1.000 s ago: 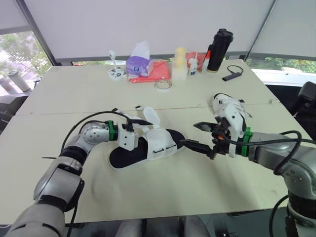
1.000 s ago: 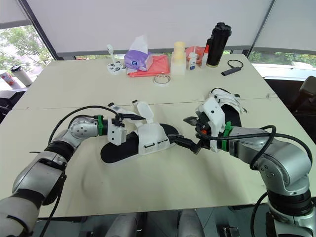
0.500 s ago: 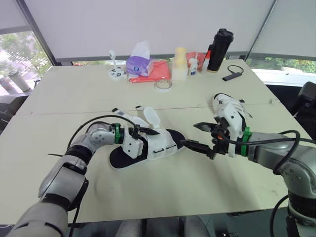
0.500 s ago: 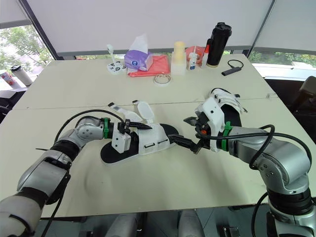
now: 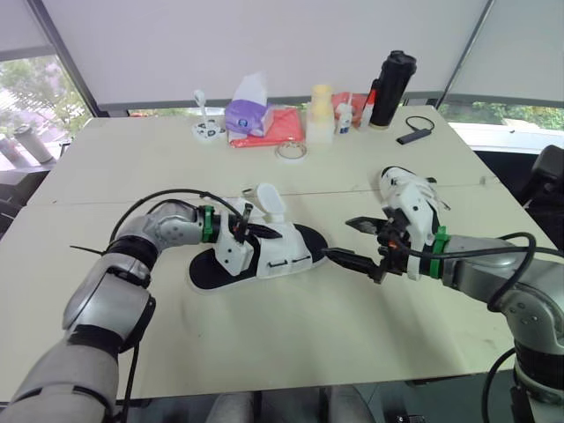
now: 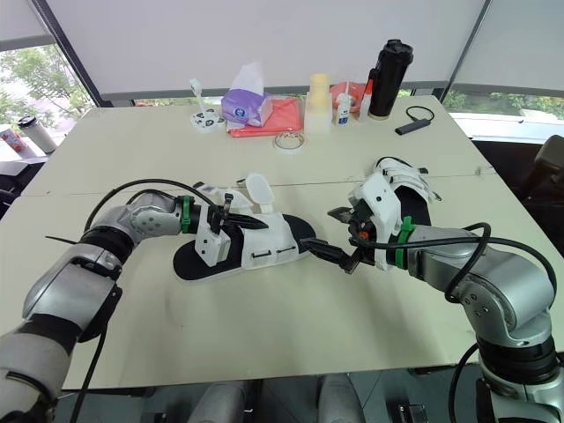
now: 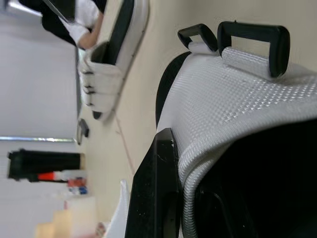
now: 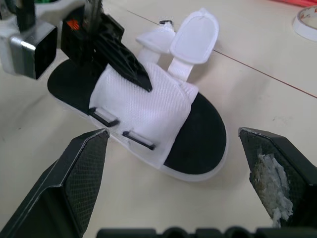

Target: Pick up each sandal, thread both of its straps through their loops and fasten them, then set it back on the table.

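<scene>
Since half a second ago the left end effector [image 5: 254,232] has drawn slightly toward the robot's left, and the open sandal [image 5: 284,254] has slid a little that way with it across the table [image 5: 291,335]. The right end effector [image 5: 336,238] has held its place.

That left end effector is clamped on the sandal's white upper. In the right wrist view one black finger lies along the top of the white fabric. In the left wrist view the webbing folds in beside that finger, with the other finger dark under the material. The sandal lies flat on its black sole, heel toward the robot's left and toe toward the right arm. Its two loose straps [image 8: 195,34] stand up on the far side of the upper, unthreaded. The two black loops [image 8: 105,117] sit on the near side of the upper.

The right end effector hangs over the table with its fingers [image 8: 81,178] spread wide apart, holding nothing. It points at the toe of the open sandal, and the lower fingertip is well clear of the sole's edge.

The second sandal [image 5: 412,198] lies on the table beyond the right wrist, well apart from the first.
</scene>
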